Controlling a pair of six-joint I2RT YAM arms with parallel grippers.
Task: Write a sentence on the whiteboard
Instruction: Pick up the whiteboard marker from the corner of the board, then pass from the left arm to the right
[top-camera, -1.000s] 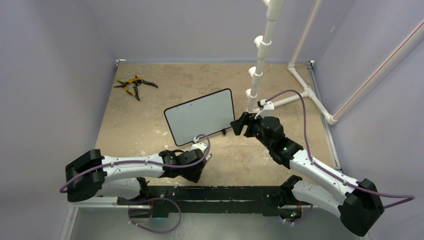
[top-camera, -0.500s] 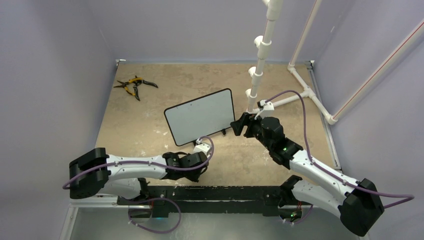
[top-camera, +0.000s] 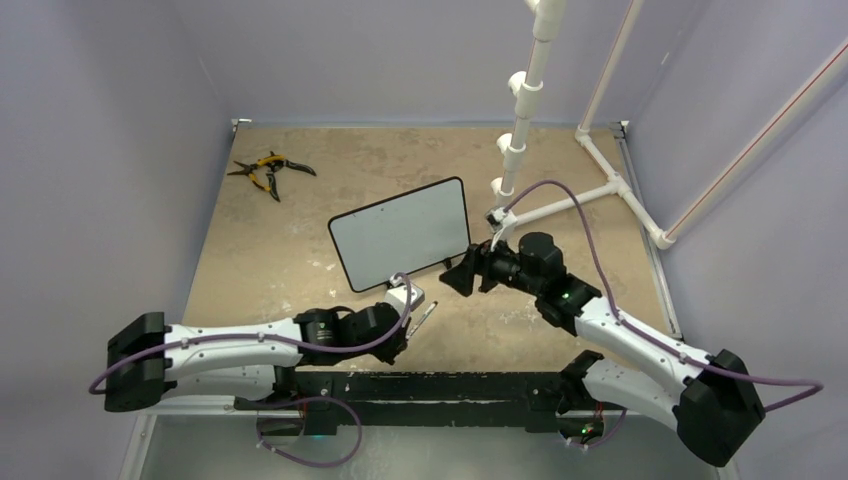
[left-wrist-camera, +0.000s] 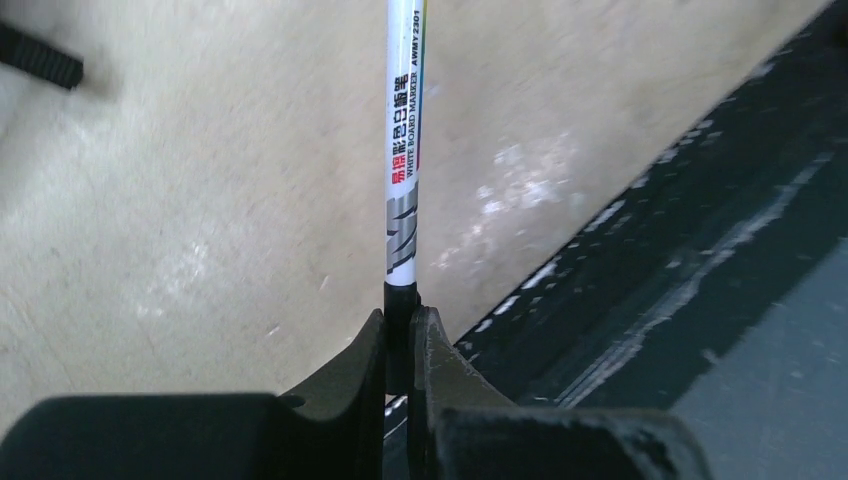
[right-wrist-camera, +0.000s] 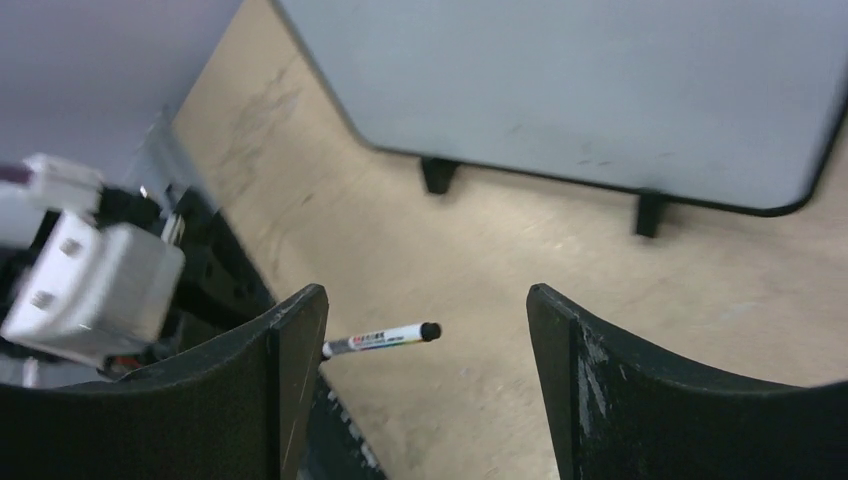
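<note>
The whiteboard stands tilted on the tan table, its face blank; no sentence shows on it. My left gripper is in front of the board's near edge, shut on the black end of a white marker. In the left wrist view the marker points straight out from the gripper above the table. My right gripper is open and empty by the board's near right corner, facing the marker. In the right wrist view the marker shows between the gripper's spread jaws, the board beyond it.
Yellow-handled pliers lie at the far left. A white PVC pipe stand rises right of the board, its pipes running to the far right corner. A black rail runs along the table's near edge. Purple walls close in three sides.
My left arm has stretched and turned, so the marker now sticks out to the right. My right gripper has swung nearer and left from the board's corner towards the marker.
</note>
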